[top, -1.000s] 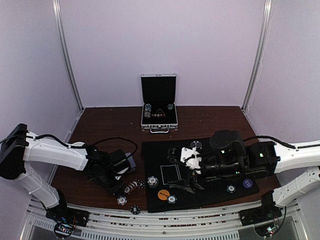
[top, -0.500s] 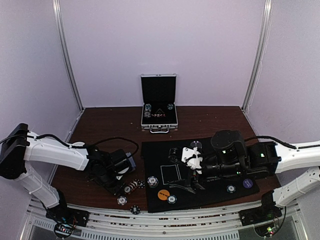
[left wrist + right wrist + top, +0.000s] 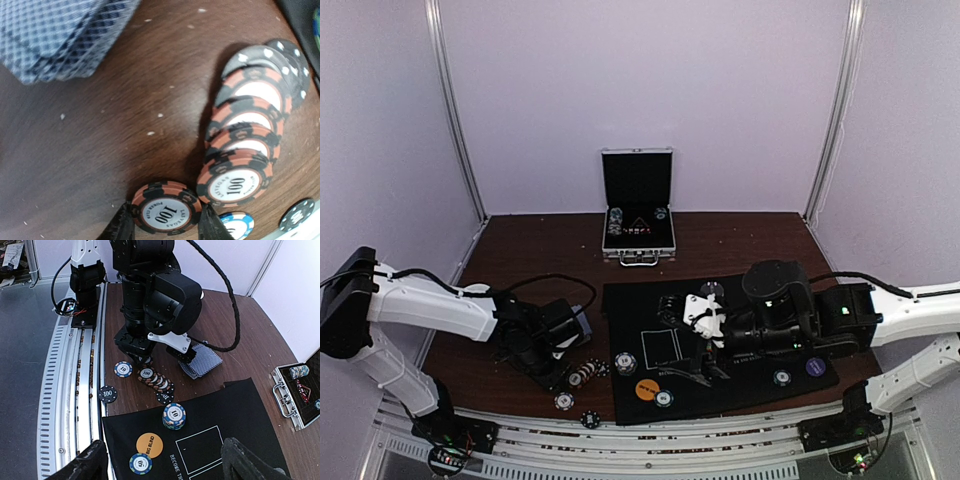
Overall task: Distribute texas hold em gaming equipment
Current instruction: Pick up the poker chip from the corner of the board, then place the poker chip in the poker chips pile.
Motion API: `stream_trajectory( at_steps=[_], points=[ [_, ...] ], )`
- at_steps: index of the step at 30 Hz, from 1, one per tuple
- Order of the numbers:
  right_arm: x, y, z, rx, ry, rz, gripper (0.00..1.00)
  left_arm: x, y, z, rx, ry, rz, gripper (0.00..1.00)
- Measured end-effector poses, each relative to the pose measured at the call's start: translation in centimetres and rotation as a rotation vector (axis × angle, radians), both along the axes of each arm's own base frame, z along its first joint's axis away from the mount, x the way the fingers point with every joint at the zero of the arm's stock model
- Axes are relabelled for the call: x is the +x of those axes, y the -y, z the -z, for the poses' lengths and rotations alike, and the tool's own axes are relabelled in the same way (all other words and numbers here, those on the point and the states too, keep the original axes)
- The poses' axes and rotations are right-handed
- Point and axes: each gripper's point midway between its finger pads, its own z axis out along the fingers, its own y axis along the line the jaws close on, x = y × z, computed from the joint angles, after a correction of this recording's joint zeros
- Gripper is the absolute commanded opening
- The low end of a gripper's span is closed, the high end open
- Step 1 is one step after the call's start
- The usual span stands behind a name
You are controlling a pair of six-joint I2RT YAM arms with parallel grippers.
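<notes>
Scene: two robot arms work over a dark wooden table (image 3: 535, 250), with a black mat (image 3: 630, 305) at centre right of the overhead view.
Left gripper (image 3: 165, 226): low at the bottom centre of its own camera view. The jaws are narrow, and a dark fingertip (image 3: 122, 225) presses on each side of the single chip (image 3: 165, 210).
Single chip: red and black, marked 100, lying flat on the bare wood.
Row of chips (image 3: 247, 125): overlapped like fallen dominoes, running up the right of the left wrist view. Its near end is just beside the single chip.
Cards (image 3: 55, 35): a loose blue-backed pile at the upper left of that view, well apart from the chips.
Right gripper (image 3: 162, 462): above the mat, jaws wide, holding nothing.
Handling: the chip looks stiff, light and smooth-faced, and not fragile. Being thin and flat on the wood, it offers little height to grip.
Where to hold: across the striped rim, on opposite sides, as the fingertips sit now.
Risk: the rim is round, so an off-centre squeeze could squirt the chip sideways into the row or tip it up on edge.
</notes>
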Motion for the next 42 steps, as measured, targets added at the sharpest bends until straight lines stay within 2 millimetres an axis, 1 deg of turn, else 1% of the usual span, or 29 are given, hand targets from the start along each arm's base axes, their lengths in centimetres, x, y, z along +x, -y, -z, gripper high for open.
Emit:
stream_trajectory(
  at_steps=[2, 4, 7, 10, 15, 19, 21, 23, 25, 27, 30, 38, 39, 42],
  points=[
    [0.0, 0.0, 0.0, 0.0, 0.001, 0.002, 0.8, 0.0, 0.0, -0.1, -0.002, 0.003, -0.008, 0.16],
    [0.0, 0.0, 0.0, 0.0, 0.001, 0.002, 0.81, 0.0, 0.0, -0.1, -0.002, 0.005, -0.013, 0.14],
    [0.0, 0.0, 0.0, 0.0, 0.001, 0.002, 0.81, 0.0, -0.2, -0.2, 0.003, 0.009, -0.025, 0.08],
    [0.0, 0.0, 0.0, 0.0, 0.001, 0.002, 0.81, -0.3, -1.0, -0.4, 0.028, 0.004, -0.037, 0.02],
    [0.0, 0.0, 0.0, 0.0, 0.001, 0.002, 0.81, -0.1, -1.4, -2.0, 0.015, 0.034, -0.056, 0.0],
    [0.0, 0.0, 0.0, -0.001, 0.001, 0.002, 0.81, 0.0, -0.5, -4.2, -0.054, 0.073, -0.05, 0.0],
    [0.0, 0.0, 0.0, -0.001, 0.002, 0.003, 0.81, -0.7, 0.3, -5.0, -0.087, 0.086, -0.019, 0.0],
    [0.1, 0.0, 0.0, -0.001, 0.002, 0.003, 0.81, -2.0, 1.4, -5.5, -0.114, 0.086, 0.031, 0.0],
    [0.1, 0.0, 0.0, 0.0, 0.003, 0.004, 0.81, -3.3, 2.1, -5.2, -0.117, 0.071, 0.076, 0.0],
    [0.1, 0.0, 0.0, -0.001, 0.003, 0.003, 0.81, -4.1, 2.5, -4.6, -0.1, 0.06, 0.101, 0.0],
    [0.1, 0.0, 0.0, 0.0, 0.003, 0.003, 0.81, -4.6, 2.8, -3.4, -0.066, 0.048, 0.117, 0.04],
    [0.1, 0.1, -0.2, 0.004, 0.004, 0.003, 0.81, -4.7, 2.8, -1.9, -0.06, 0.043, 0.12, 0.24],
    [0.1, 0.1, -0.2, 0.005, 0.004, 0.004, 0.81, -4.7, 2.9, -1.7, -0.062, 0.042, 0.12, 0.3],
    [0.0, 0.1, -0.3, 0.008, 0.005, 0.003, 0.81, -4.8, 2.5, -1.1, -0.046, 0.033, 0.121, 0.43]
  ],
)
